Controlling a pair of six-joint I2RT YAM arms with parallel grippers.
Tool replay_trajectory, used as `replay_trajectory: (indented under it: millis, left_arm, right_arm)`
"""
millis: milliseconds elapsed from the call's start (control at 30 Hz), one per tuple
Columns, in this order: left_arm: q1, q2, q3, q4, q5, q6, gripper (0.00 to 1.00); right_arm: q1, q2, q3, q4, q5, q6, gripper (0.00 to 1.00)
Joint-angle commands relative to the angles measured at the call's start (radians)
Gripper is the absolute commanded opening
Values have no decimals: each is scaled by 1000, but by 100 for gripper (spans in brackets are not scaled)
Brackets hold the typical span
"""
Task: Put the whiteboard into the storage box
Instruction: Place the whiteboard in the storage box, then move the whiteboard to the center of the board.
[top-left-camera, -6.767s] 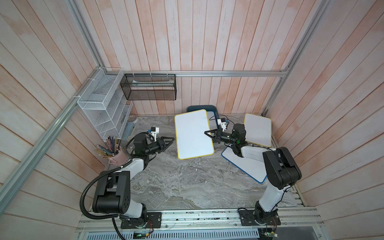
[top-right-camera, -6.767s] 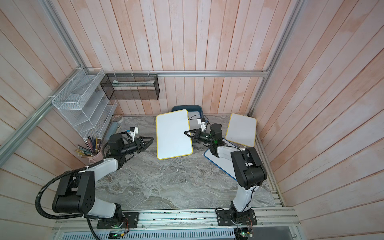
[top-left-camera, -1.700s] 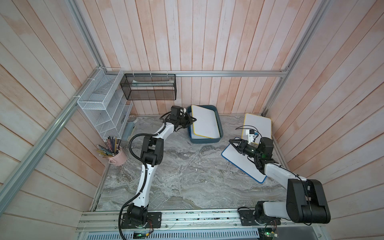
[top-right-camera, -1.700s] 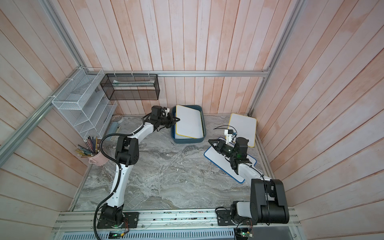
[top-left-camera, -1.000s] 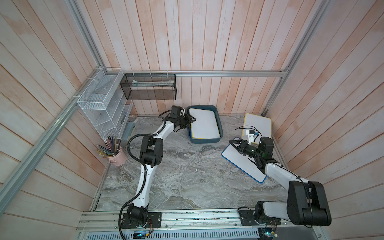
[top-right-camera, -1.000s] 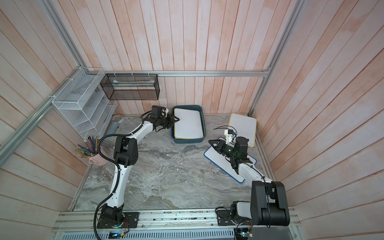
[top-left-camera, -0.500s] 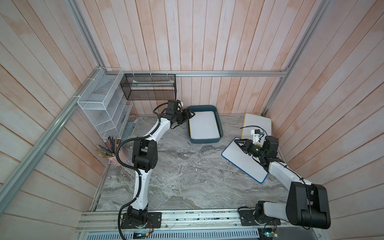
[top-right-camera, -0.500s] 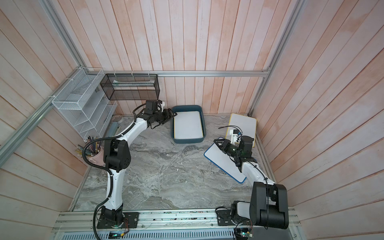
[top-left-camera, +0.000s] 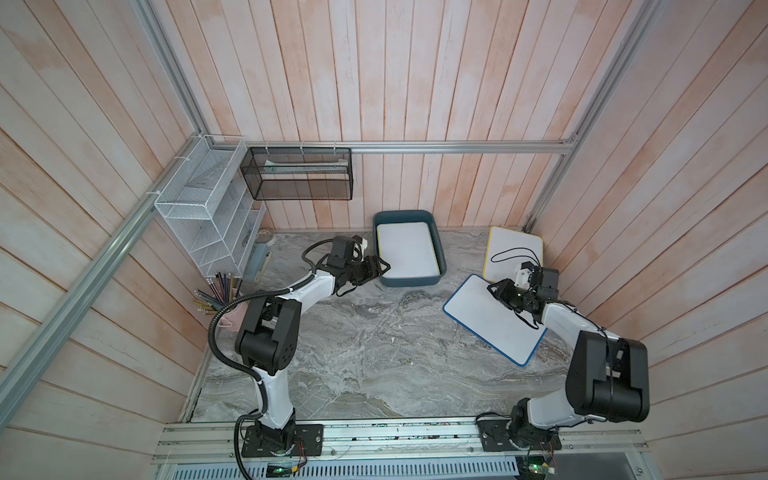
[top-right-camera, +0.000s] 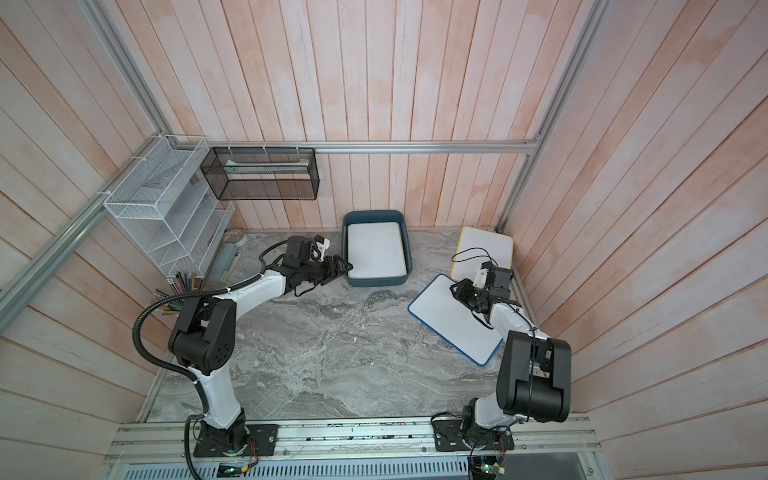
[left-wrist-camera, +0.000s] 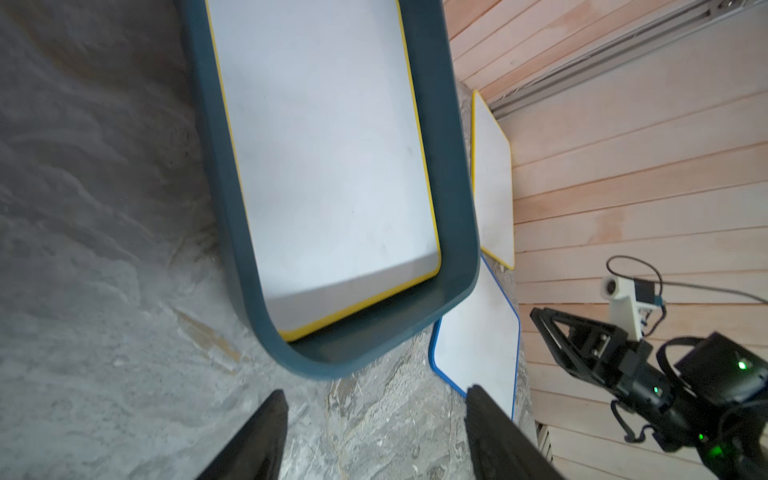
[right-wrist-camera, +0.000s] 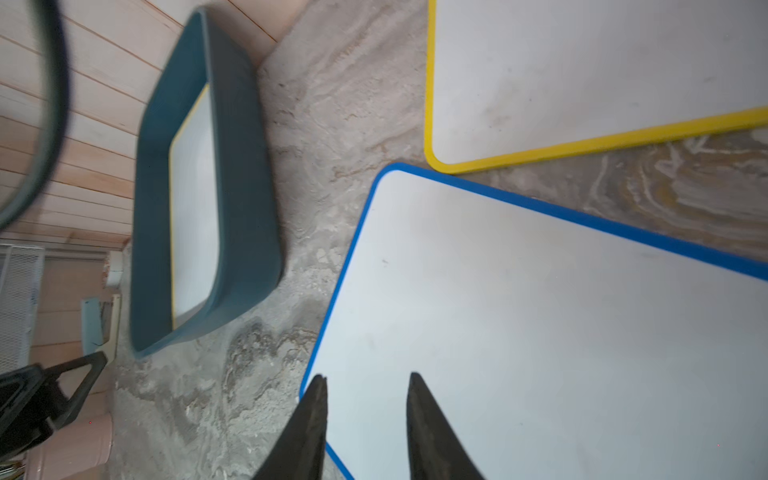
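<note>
The teal storage box (top-left-camera: 409, 281) (top-right-camera: 376, 281) stands at the back of the marble table. Inside it a yellow-edged whiteboard (top-left-camera: 407, 249) (left-wrist-camera: 324, 158) lies flat. My left gripper (top-left-camera: 384, 268) (left-wrist-camera: 376, 390) is open and empty, just off the box's near left corner. A blue-edged whiteboard (top-left-camera: 494, 320) (right-wrist-camera: 540, 332) lies on the table at the right. My right gripper (top-left-camera: 494, 289) (right-wrist-camera: 368, 375) hovers over that board's far corner, jaws apart with nothing between them. Another yellow-edged whiteboard (top-left-camera: 513, 257) (right-wrist-camera: 582, 75) rests in the back right corner.
A white wire rack (top-left-camera: 208, 216) and a black mesh basket (top-left-camera: 297, 174) hang on the back left walls. A pink cup of pencils (top-left-camera: 226, 299) and a pale blue eraser (top-left-camera: 257, 262) sit at the left edge. Wooden walls close in on three sides.
The whiteboard has settled flat in the box. My left gripper has let go of it, opened wider and drawn back toward the box's near left corner. The right gripper moved well to the right and down, over the blue board.
</note>
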Motion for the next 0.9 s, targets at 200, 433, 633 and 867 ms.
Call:
replay_trajectory:
  millis: [200, 433, 633, 867]
  left_arm:
    - [-68, -80, -224, 256, -5, -45, 70]
    - [-122, -53, -228, 263, 28, -21, 69]
    - [-156, -88, -309, 291, 25, 1, 69]
    - [-190, -91, -336, 343, 45, -14, 69]
  right_arm:
    - [-15, 188, 197, -239, 317, -177, 35]
    - [-32, 275, 303, -297, 417, -220, 36]
    - [-98, 337, 344, -318, 352, -236, 38]
    - [-151, 354, 319, -310, 255, -222, 38]
